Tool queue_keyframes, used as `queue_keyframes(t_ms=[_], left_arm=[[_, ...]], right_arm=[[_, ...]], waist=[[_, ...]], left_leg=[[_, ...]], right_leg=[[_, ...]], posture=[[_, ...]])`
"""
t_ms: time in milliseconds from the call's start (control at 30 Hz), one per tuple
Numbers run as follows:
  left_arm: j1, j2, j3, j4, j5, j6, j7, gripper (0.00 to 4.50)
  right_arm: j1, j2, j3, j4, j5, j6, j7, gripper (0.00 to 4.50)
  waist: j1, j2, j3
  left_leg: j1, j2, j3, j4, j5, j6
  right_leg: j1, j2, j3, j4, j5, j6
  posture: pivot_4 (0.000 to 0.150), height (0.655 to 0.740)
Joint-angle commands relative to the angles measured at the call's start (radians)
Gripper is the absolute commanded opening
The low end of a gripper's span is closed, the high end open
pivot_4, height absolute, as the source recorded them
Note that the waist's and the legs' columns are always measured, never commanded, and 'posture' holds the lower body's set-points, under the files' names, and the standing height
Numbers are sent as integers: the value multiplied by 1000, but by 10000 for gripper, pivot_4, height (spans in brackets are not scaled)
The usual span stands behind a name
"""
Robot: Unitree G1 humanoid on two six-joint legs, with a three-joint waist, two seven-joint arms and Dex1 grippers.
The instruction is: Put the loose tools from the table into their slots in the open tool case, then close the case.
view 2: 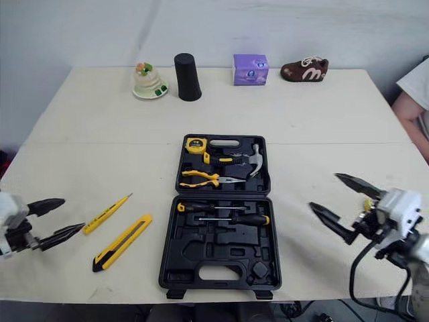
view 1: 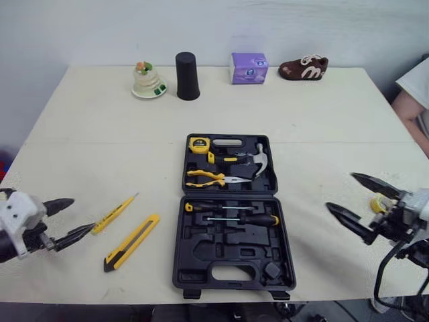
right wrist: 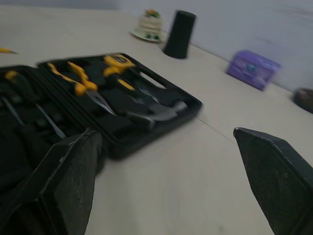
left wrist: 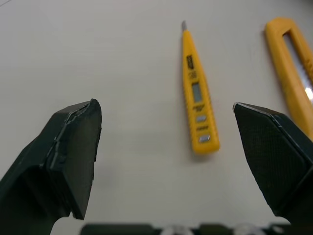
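An open black tool case (view 1: 231, 213) lies in the middle of the table, holding a tape measure (view 1: 199, 143), a hammer (view 1: 259, 159), pliers (view 1: 208, 178) and two screwdrivers (view 1: 231, 209). Left of it lie two loose tools: a yellow tester pen (view 1: 115, 212) and a yellow utility knife (view 1: 133, 242). My left gripper (view 1: 69, 219) hovers open just left of the pen; in the left wrist view the pen (left wrist: 197, 95) lies between my fingers and the knife (left wrist: 294, 73) off to the side. My right gripper (view 1: 358, 200) is open, empty, right of the case.
Along the far edge stand a small cake figurine on a plate (view 1: 148, 81), a black cup upside down (view 1: 188, 76), a purple tissue box (view 1: 249, 68) and a brown shoe-shaped object (view 1: 303, 68). A person's arm (view 1: 414, 100) shows at the right edge.
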Motion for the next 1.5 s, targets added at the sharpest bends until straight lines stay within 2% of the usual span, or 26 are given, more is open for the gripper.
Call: queue_keyframes(t_ms=[33,167,433,567,600,633,733,767,800,933,1067,1233,1300,1400,1500], left_arm=[[-47,26,-43,-50,-27,170,54,45000],[-106,39,-140,-49,37,186,62,45000],[-135,27,-258,-37,120,189,97,45000],[-108,6,-288,-77,103,198,68,34594],[-102,4,-291,-81,104,206,72,27756],[-95,6,-295,-79,111,208,72,24704],[-91,9,-293,-75,125,212,86,10450],[-95,4,-289,-72,124,204,87,6690],[-101,-7,-279,-71,115,195,87,5306],[-163,-39,-242,-62,112,32,67,5306],[-272,-33,-268,-151,60,-19,-11,5306],[-542,6,-526,-332,64,93,-112,5306],[-593,12,-581,-358,64,133,-134,5306],[-724,-8,-739,-396,107,238,-150,5306],[-829,-29,-879,-413,170,323,-152,5306]], right_arm=[[-67,-17,77,-132,96,88,26,44809],[-180,-16,180,-205,110,169,10,44809],[-205,-4,229,-230,73,189,18,44809],[-204,2,245,-240,62,184,22,45000],[-203,2,248,-240,57,180,25,45000],[-201,2,250,-239,51,175,29,45000],[-190,-4,250,-237,30,163,42,45000],[-186,-3,248,-235,26,163,42,45000],[-173,-4,233,-231,18,156,43,45000],[-88,-23,149,-227,4,131,72,45000],[32,-39,34,-242,22,128,106,45000],[173,-40,-64,-241,7,109,166,45000],[188,-42,-69,-244,-1,108,168,45000],[222,-35,-86,-241,-12,111,161,45000],[253,-33,-93,-233,-33,99,172,45000]], waist=[[-1,0,0],[-3,0,2],[-2,1,3],[-2,1,3],[-2,1,3],[-2,1,3],[-2,1,3],[-2,1,3],[-2,1,3],[5,1,3],[40,-2,3],[49,-1,3],[41,0,3],[25,1,4],[25,1,4]], left_leg=[[-1,0,0,1,0,0],[-4,0,0,9,-1,2],[-10,0,0,15,-3,4],[-8,0,0,17,-2,4],[-8,0,0,17,-2,4],[-8,-1,0,17,-2,4],[-7,-1,0,17,-2,4],[-7,-1,0,17,-2,4],[-7,-1,0,17,-2,4],[-7,-2,0,17,-2,4],[-10,-2,-2,20,-2,4],[-9,-4,0,22,-2,5],[-7,-7,1,22,-2,5],[-6,-6,3,20,-1,4],[-7,-2,-2,25,0,2]], right_leg=[[0,0,0,0,0,0],[-1,-1,0,2,0,1],[-6,-1,0,4,0,1],[-6,-1,0,8,0,1],[-6,-1,1,9,0,1],[-5,-2,1,10,0,1],[-5,-2,1,11,0,1],[-5,-2,1,11,0,1],[-5,-2,1,11,0,1],[-5,-2,0,11,0,1],[-5,-1,-2,11,0,1],[-2,-1,-1,10,1,4],[1,0,0,9,2,4],[2,2,4,9,2,5],[1,14,4,10,2,5]], posture=[[1500,7400],[1500,7400],[1500,7400],[1500,7400],[1500,7400],[1500,7400],[1500,7400],[1500,7400],[1500,7400],[1500,7400],[1500,7400],[1500,7400],[1500,7400],[1500,7400],[1500,7400]])
